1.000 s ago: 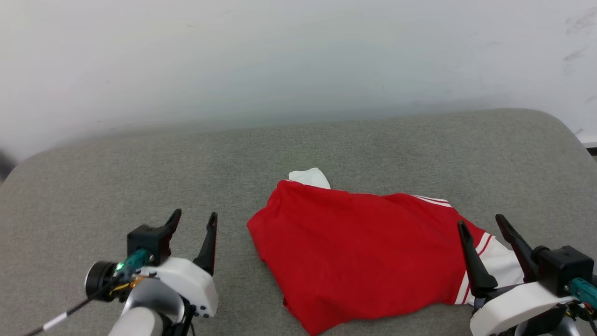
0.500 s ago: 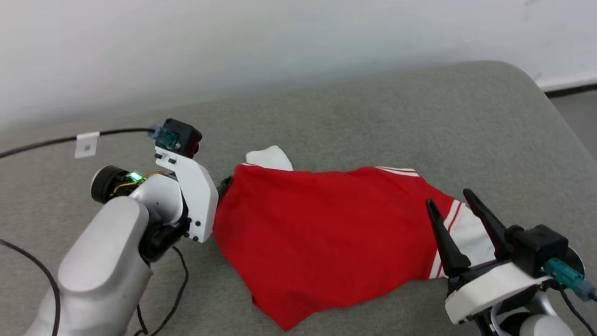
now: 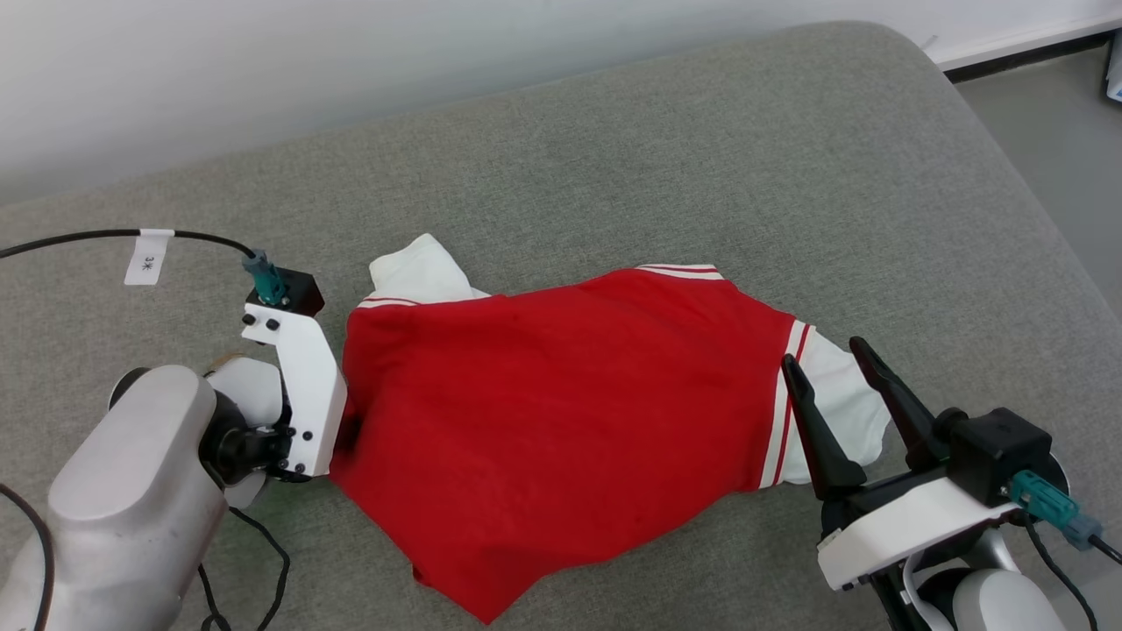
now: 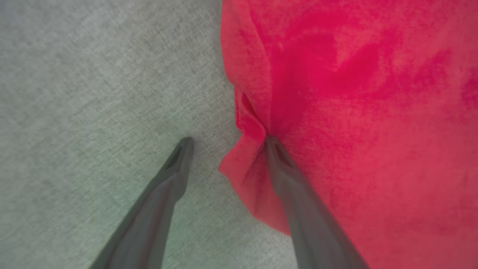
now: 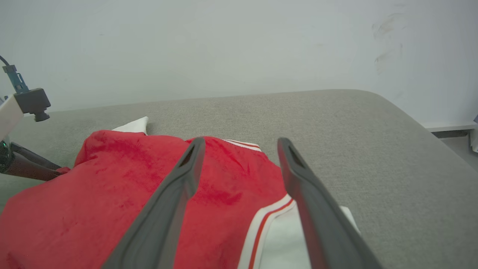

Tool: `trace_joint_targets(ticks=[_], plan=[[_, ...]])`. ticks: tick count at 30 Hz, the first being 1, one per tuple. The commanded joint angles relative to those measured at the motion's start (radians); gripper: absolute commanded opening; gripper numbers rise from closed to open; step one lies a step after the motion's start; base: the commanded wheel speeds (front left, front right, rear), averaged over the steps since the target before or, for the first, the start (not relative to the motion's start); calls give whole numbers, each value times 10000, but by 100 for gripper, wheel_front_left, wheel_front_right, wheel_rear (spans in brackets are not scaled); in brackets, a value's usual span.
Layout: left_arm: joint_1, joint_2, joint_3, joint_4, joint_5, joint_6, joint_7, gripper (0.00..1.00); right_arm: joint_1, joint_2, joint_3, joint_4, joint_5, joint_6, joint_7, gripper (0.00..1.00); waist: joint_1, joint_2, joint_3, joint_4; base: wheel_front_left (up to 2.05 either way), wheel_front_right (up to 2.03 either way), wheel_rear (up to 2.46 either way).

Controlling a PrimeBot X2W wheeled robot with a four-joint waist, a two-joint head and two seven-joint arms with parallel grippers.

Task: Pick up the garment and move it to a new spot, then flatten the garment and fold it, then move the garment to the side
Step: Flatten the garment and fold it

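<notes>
step in hand, as judged: taking hold of the garment for the first pickup.

procedure, working outward from the left gripper [image 4: 227, 141]:
1. its two fingers [image 4: 298, 194] are straddling the red edge of the garment [image 3: 561, 394]. closing here is best done while pressing lightly downward, so that the finger on the cloth is sweeping the small pucker toward the other one.
2. thin jersey is likely to slip out of a shallow bite, so a deeper bite that is catching both layers is advisable.
3. lifting is best held back until the cloth is visibly pinched.

gripper condition:
- the left gripper is standing fully spread and is grasping nothing. one finger is pressing into the puckered red edge. the other is lying over the bare grey cushion [image 4: 74, 93] just beside the cloth, and whether it is touching cannot be told.
- the right gripper [image 3: 822, 352] is also standing wide apart with nothing in it. it is hanging over the white sleeve [image 3: 837, 407] at the opposite end and appears to be clear of it.

the garment is lying rumpled, plain red side up, in the middle of the cushion between the two arms. a second white sleeve [image 3: 416, 267] is poking out at its far corner near the left wrist.
</notes>
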Motion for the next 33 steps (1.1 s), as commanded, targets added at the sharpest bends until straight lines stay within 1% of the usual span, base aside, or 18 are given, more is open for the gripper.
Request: trace_joint_targets(ticks=[1, 2, 4, 6, 8, 10, 14, 16, 18, 22, 24, 28, 29, 31, 33], plan=[[639, -190, -378, 472, -198, -13, 358, 35, -195, 8, 20, 59, 74, -7, -95, 100, 0, 0, 70, -42, 0, 0, 0], [716, -254, -436, 545, -315, -15, 405, 0, -224, -6, 25, 82, 97, -7, -114, 100, 0, 0, 80, -37, 0, 0, 0], [851, -397, -542, 606, -517, -17, 387, 0, -240, -61, 3, 114, 104, -7, -153, 100, 0, 0, 73, -5, 0, 0, 0], [827, -410, -626, 581, -451, -14, 74, 0, -272, -91, -31, 116, 83, -7, -140, 100, 0, 0, 41, 74, 0, 0, 0], [796, -447, -641, 482, -453, -16, -388, 0, -287, -126, -78, 62, 42, -7, -144, 100, 0, 0, -54, 198, 0, 0, 0], [577, -382, -661, 218, -256, -15, -1091, 0, -297, -185, -56, -61, 17, -7, -188, 100, 0, 0, -167, 372, 0, 0, 0], [355, -137, -561, -458, 239, -5, -2565, 0, -55, -299, -279, -225, -11, -7, -46, 100, 0, 0, -477, 952, 0, 0, 0], [442, -13, -527, -889, 489, 105, -3089, 0, 102, -347, -412, -323, -32, -7, 65, 100, 0, 0, -644, 1314, 0, 0, 0], [668, 81, -456, -1463, 620, 305, -3527, 0, 203, -384, -596, -417, -36, -7, 163, 100, 0, 0, -805, 1691, 0, 0, 0], [1583, 525, -148, -2854, 680, 955, -4143, 0, 463, -429, -790, -645, -51, -7, 231, 100, 0, 0, -1118, 2356, 0, 0, 0], [2389, 780, -28, -3585, 616, 1397, -4306, 0, 622, -447, -839, -695, -76, -7, 369, 100, 0, 0, -1301, 2621, 0, 0, 0], [4383, 1249, 253, -5111, 325, 2536, -4452, 0, 996, -438, -1013, -872, -137, -7, 594, 100, 0, 0, -1604, 3024, 0, 0, 0], [4896, 1340, 316, -5396, 188, 2765, -4452, 0, 1085, -414, -1050, -940, -143, -7, 632, 100, 0, 0, -1653, 3096, 0, 0, 0], [5899, 1383, 371, -5910, -91, 3225, -4476, 0, 1281, -364, -1133, -1044, -175, -7, 722, 100, 0, 0, -1777, 3215, 0, 0, 0], [6820, 1284, 358, -6202, -371, 3601, -4523, 0, 1461, -322, -1235, -1082, -192, -7, 827, 100, 0, 0, -1902, 3264, 0, 0, 0]])
